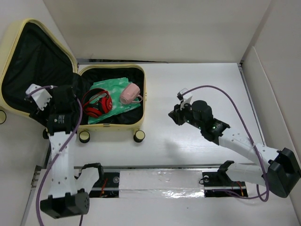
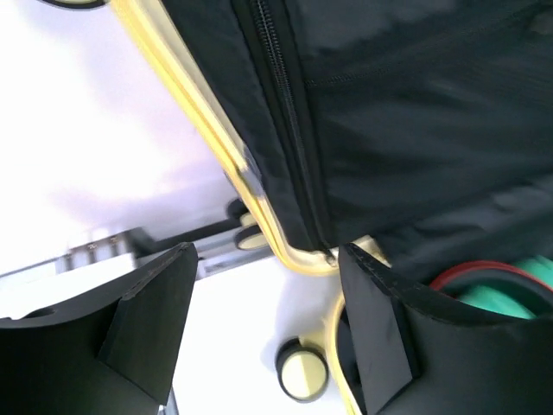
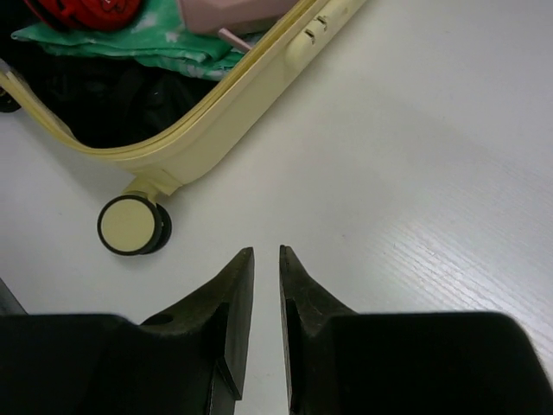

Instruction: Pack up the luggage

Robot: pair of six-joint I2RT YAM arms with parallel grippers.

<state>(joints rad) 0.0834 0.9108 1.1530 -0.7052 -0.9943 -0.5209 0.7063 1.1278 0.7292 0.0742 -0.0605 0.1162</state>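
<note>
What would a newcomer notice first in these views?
The open pale-yellow hard-shell suitcase at the left of the white table, its base holding red headphones, a pink mug and a green cloth. The left gripper hangs open by the raised lid's rim; the right gripper, nearly closed and empty, hovers over the tabletop.

Luggage (image 1: pixel 142 101) lies open, lid tipped up on the left. In the base there's a green cloth (image 1: pixel 112 86), red headphones (image 1: pixel 98 103) on it, and a pink mug (image 1: pixel 130 93) just beside them. Left arm (image 1: pixel 60 123) ends around the hinge, I think, black on black. Right arm (image 1: pixel 235 140) is over the table (image 1: pixel 197 80), well apart.
</note>
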